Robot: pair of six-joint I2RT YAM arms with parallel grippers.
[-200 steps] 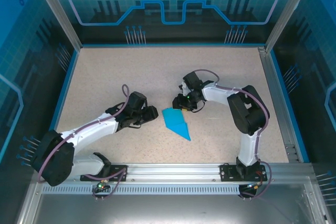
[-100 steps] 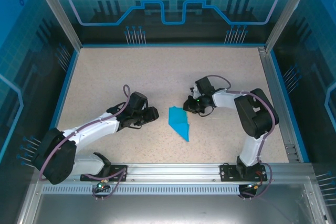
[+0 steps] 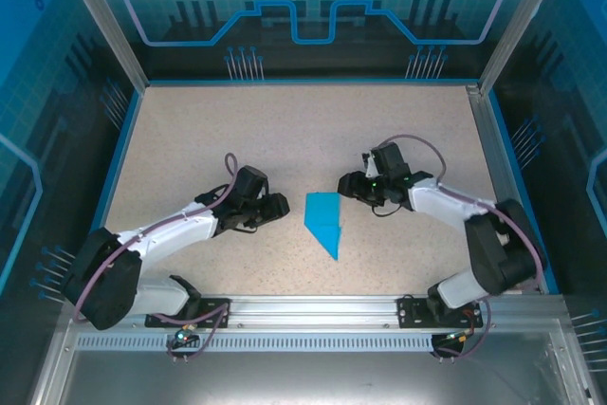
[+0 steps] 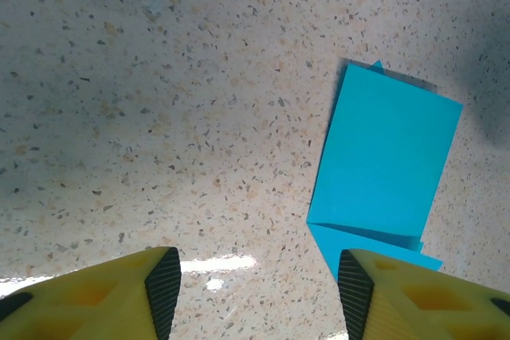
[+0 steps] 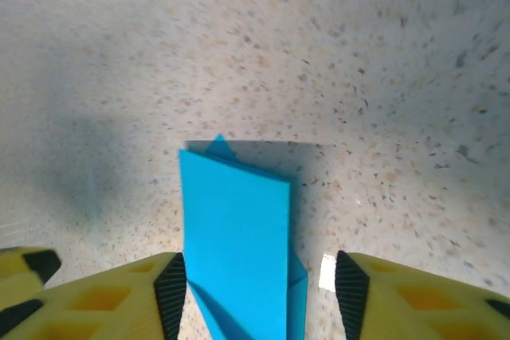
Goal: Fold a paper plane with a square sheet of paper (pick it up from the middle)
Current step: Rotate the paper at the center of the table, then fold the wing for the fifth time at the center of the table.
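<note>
- the folded sheet of paper (image 3: pixel 323 220) lies on the speckled beige counter (image 3: pixel 285 130), about midway between the two arms and nearer the front rail (image 3: pixel 313 310) than the back wall.
- from the top view it is plain cyan-blue, with a broad, nearly rectangular part on the far side that narrows to a point aimed at the near edge.
- in the left wrist view the paper (image 4: pixel 382 161) shows a flap folded over a lower layer, and a small tip peeks out at its far edge.
- the left jaws stand roughly half open with nothing between them, and their yellow fingers (image 4: pixel 96 300) with black pads hang over bare counter.
- the paper is ahead of the left jaws and off to the right, its near corner just beside the right-hand finger.
- from above, the left jaws sit near the paper's left side, apart from it.
- the right jaws are also spread apart and grip nothing.
- in the right wrist view the paper (image 5: pixel 235 236) lies between the two fingers (image 5: pixel 422 300), closer to the left-hand pad; i cannot tell whether that pad touches it.
- from above, the right jaws are just beside the paper's far right corner.
</note>
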